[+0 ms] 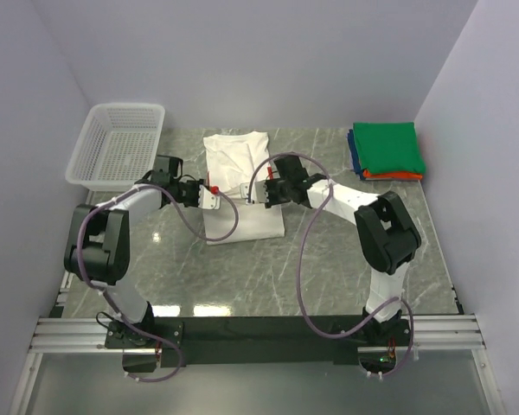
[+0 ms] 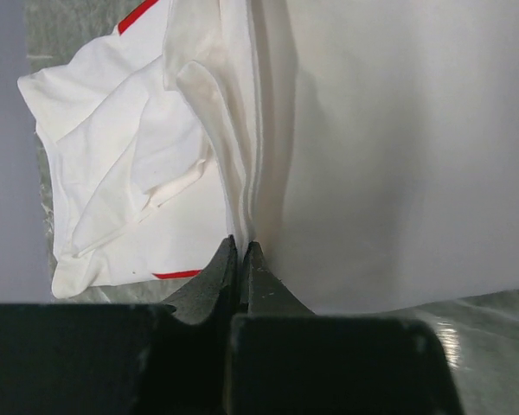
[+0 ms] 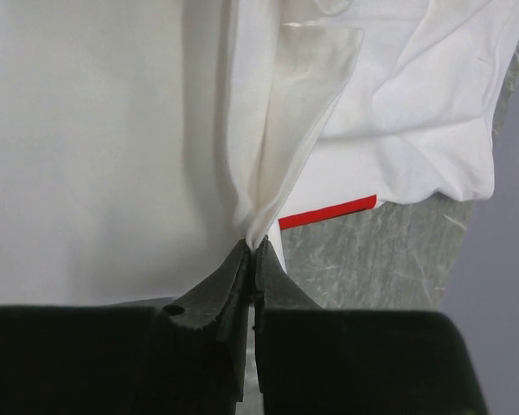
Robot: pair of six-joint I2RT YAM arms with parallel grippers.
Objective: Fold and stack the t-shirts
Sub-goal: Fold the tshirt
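the white tee (image 1: 235,160) lies part folded in the middle of the table (image 1: 329,259), well apart from the folded stack (image 1: 385,149) at the far right. the left gripper (image 2: 242,252) and right gripper (image 3: 253,249) each pinch a thin fold at its side edges. the cloth looks light, limp and likely to sag, so 2 matched edge pinches seem the best hold.

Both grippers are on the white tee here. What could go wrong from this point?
1. The left gripper and right gripper pinch the white tee only at their fingertips, so the cloth could slip out when pulled.
2. The tee's far end lies rumpled, so the fold may come out uneven.
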